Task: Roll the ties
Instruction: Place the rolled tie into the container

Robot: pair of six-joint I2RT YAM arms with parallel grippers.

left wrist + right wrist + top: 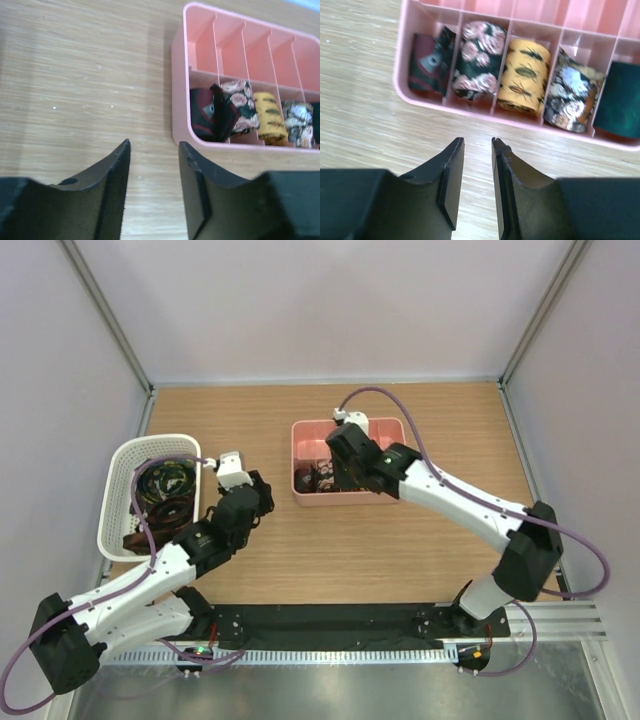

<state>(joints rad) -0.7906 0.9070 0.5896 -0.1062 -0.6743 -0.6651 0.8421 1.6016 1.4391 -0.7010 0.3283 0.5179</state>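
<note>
Table (400,550): wooden top with pale walls on the left, far and right sides; both arm bases sit at its near edge.

Pink tray (385,425): lies near the middle of the table, a little toward the far edge. It is split into two rows of narrow compartments, and the far row shows bare pink.

Rolled ties (525,75): five coils fill the tray's near row, one per compartment.

Order from the tray's left end: dark red tie (427,65), rose-print tie (477,55), yellow tie (525,75) with dark insect marks, orange-and-grey tie (572,95), dark green tie (620,100) (this one is cut off by the edge of the right wrist view).

Dark red tie, detail: a flap of it stands up against the divider, looser than its neighbours.

White mesh basket (118,465): sits at the table's left edge.

Loose ties (165,495): a dark tangle with coloured prints lies inside the basket.

Left gripper (152,150): fingers spread with only bare wood showing between them. It hangs between the basket and the tray, pointing toward the tray's left end.

Right gripper (477,145): fingers parted by a narrow gap with nothing pinched. It hovers over the wood just beside the tray's near wall, in line with the rose-print tie.
</note>
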